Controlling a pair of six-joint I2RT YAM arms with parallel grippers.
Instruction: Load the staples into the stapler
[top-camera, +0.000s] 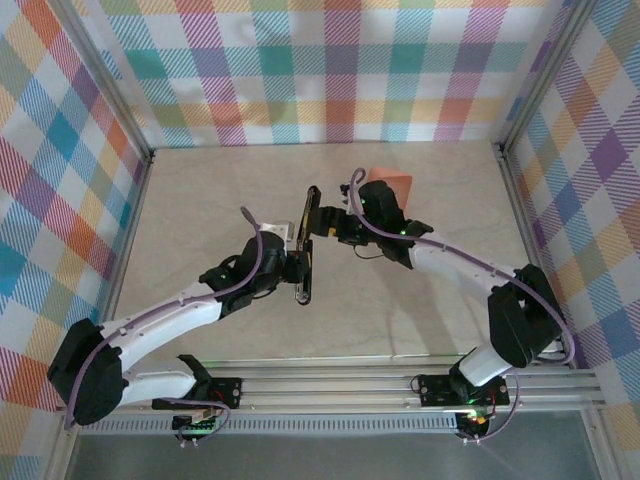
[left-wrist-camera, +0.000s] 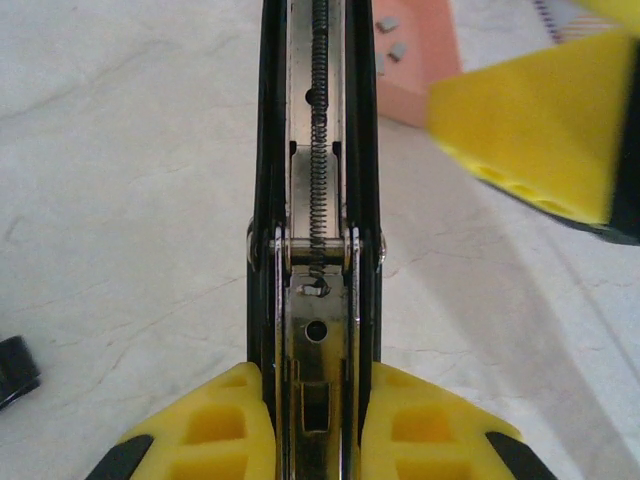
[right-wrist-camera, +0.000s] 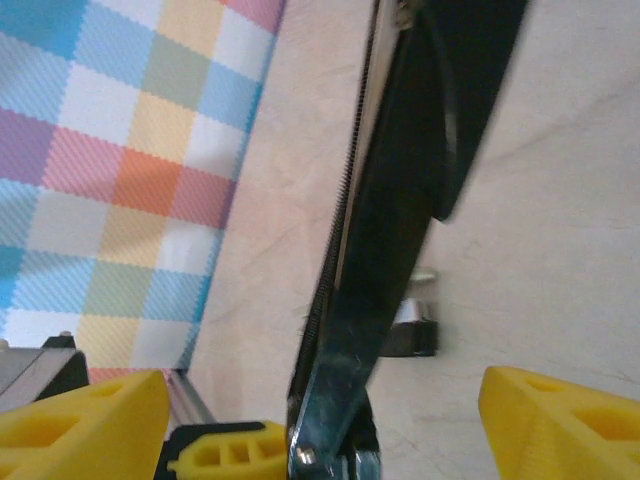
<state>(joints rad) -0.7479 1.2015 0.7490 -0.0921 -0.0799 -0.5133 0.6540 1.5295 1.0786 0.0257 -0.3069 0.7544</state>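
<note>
A: What is the widest thing in the overhead view?

B: A pale table (top-camera: 200, 200) walled with plaid cloth. Two arms reach in from the near edge and meet at a stapler (top-camera: 304, 285) at mid-table.

A: How does the stapler sit?

B: It is swung open, long and narrow. The left gripper (left-wrist-camera: 312, 420) pinches its hinge end, with a yellow finger pressed against each side. From that wrist, the metal channel and its thin spring run up the middle, and I see no staples in the channel.

A: And the right gripper?

B: The right gripper (right-wrist-camera: 325, 420) is at the stapler's far end, fingers spread wide. The black lid stands between them, and neither finger touches it.

A: Where are the staples?

B: Beyond the stapler, to its right, is a pink box (top-camera: 395, 185). Small grey pieces (left-wrist-camera: 388, 22) lie on it, probably the staples.

A: So how far along is the job?

B: Early, I would judge. The stapler is open and held steady. A strip has yet to be picked up, laid in the channel, and the lid shut.
</note>
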